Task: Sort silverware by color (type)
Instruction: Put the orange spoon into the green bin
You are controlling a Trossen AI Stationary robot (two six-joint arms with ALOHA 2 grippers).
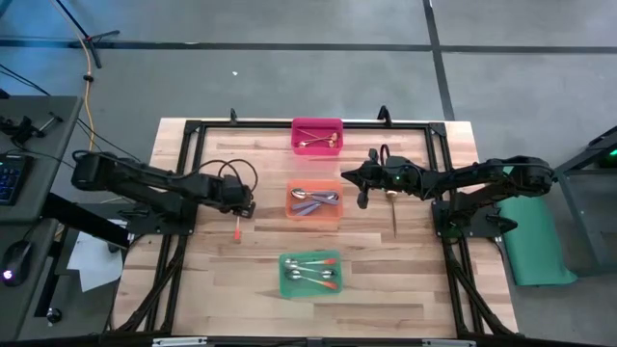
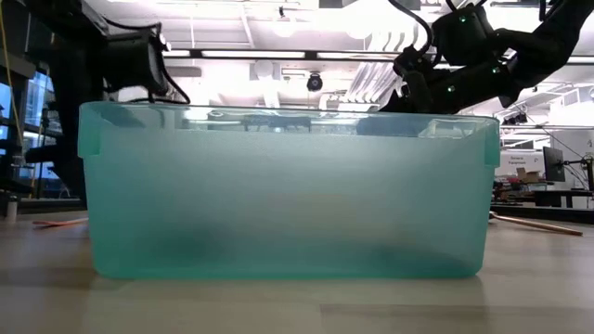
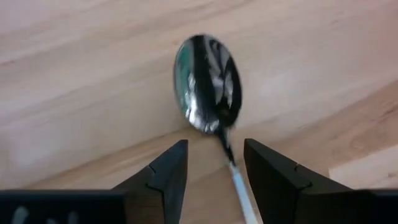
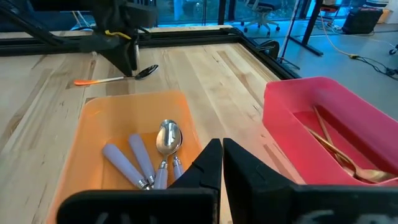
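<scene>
A spoon with a silver bowl (image 3: 208, 84) and an orange-red handle (image 1: 237, 228) lies flat on the table, left of the orange bin. My left gripper (image 3: 214, 168) is open and points down over it, one finger on either side of its thin neck, not touching. In the right wrist view this spoon (image 4: 118, 77) lies under the left gripper (image 4: 129, 59). My right gripper (image 4: 221, 163) is shut and empty; it hangs just right of the gap between the orange bin (image 1: 315, 200) and the pink bin (image 1: 317, 136). A gold spoon (image 1: 395, 214) lies on the table under the right arm.
The pink bin (image 4: 323, 130) holds gold spoons, the orange bin (image 4: 124, 149) holds purple-handled spoons, and the green bin (image 1: 310, 274) near the near edge holds orange-red-handled ones. The green bin's wall (image 2: 278, 195) fills the low view. A black frame runs round the table.
</scene>
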